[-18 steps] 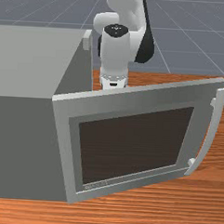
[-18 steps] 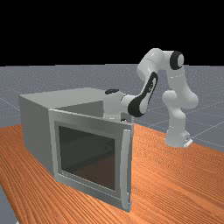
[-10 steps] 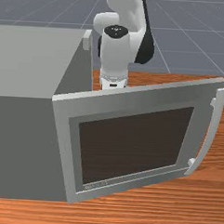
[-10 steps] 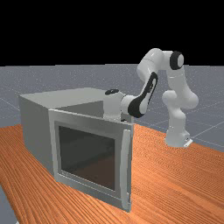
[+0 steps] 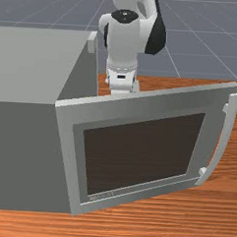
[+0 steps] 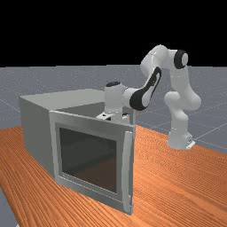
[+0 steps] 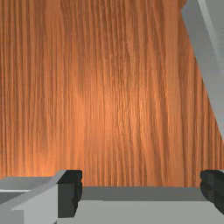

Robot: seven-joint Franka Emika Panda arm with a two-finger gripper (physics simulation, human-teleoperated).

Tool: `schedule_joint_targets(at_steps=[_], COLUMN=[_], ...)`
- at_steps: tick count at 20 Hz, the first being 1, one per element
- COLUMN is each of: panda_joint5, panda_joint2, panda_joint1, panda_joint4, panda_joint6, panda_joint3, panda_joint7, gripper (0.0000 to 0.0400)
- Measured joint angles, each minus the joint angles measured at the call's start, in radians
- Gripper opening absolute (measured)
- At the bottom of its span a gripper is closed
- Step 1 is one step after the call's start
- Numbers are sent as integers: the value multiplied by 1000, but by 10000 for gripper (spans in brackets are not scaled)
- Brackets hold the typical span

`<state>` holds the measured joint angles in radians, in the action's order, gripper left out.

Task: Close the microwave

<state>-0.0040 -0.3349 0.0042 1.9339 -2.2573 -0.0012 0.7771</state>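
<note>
Microwave (image 5: 24,66), at the front view's left; door (image 5: 141,99) swung wide. Gripper (image 7: 142,191), one, fingers spread, on the door's inner side. Likely hazards: a push from there widening the opening; low crossing, snagging the door's top edge.

The counter (image 5: 159,228) is orange-brown wood with streaky grain. Beyond it, the grey floor (image 5: 203,36) carries pale lines; the far view's backdrop (image 6: 88,31) is black.

Open door (image 5: 140,109) stands between tool (image 5: 123,85) and front camera; free room above door.
</note>
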Motion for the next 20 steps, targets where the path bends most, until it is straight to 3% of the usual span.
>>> schedule_joint_targets(at_steps=[7,20], panda_joint5=[-1,-5], panda_joint2=[54,120], panda_joint1=[1,2], panda_joint4=[-15,-161], panda_joint6=[55,290], panda_joint3=[0,-1], panda_joint7=[-1,-3], gripper=[400,400])
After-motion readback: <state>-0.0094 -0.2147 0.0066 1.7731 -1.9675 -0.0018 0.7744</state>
